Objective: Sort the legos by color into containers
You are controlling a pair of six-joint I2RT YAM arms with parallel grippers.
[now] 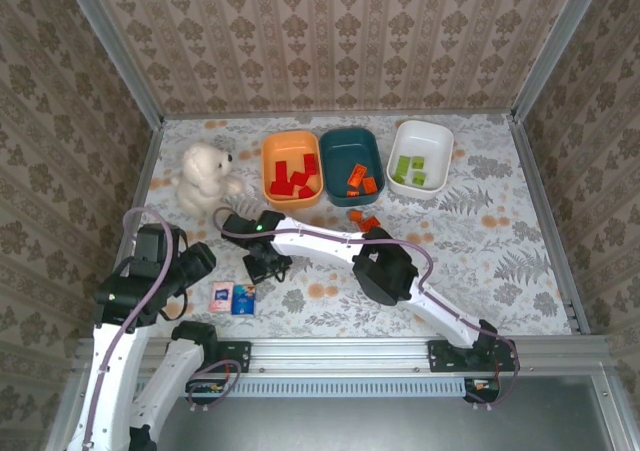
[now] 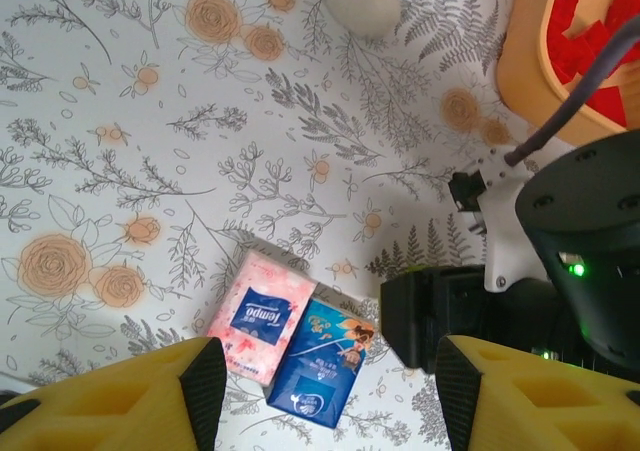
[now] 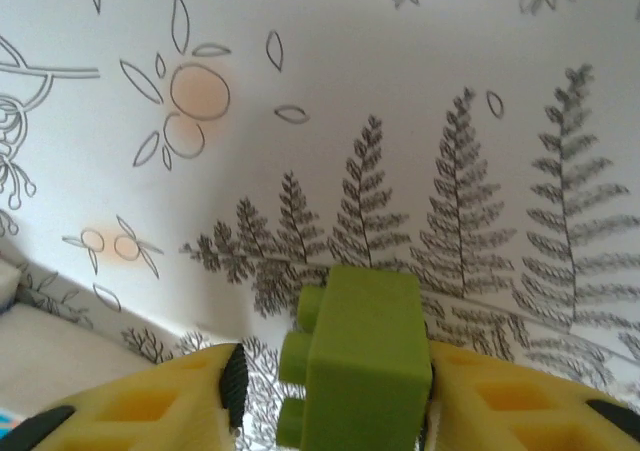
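From where I stand, most of the sorting looks done. In the overhead view three containers sit in a row across the upper middle of the frame. The orange rounded plastic bowl (image 1: 275, 151) holds a heap of red bricks (image 1: 292, 179). The dark teal plastic bowl (image 1: 350, 143) beside it holds a few orange bricks (image 1: 358, 179). The white plastic bowl (image 1: 437, 143) on the right holds several green bricks (image 1: 415, 169).

The right gripper (image 1: 265, 263) reaches far over to the lower left of centre. Its wrist camera shows the right gripper (image 3: 335, 391) closing on a light green plastic brick (image 3: 365, 341), one yellow finger on each side, just above the flower-printed table (image 1: 480, 241). That brick is well apart from the white bowl, so I'd judge it must cross to the upper right before it is let go.

Just below the teal bowl, a couple of loose orange bricks (image 1: 365, 218) lie on the cloth, not yet sorted. I can find no other stray bricks, though the arm may hide some.

The left gripper (image 1: 195, 259) hangs at the left of the frame. Through its own camera the left gripper (image 2: 320, 391) has its fingers spread apart with nothing between them, above a flat pink-and-blue packet (image 2: 290, 346). A white stuffed bear (image 1: 205, 176) sits to the left of the orange bowl.
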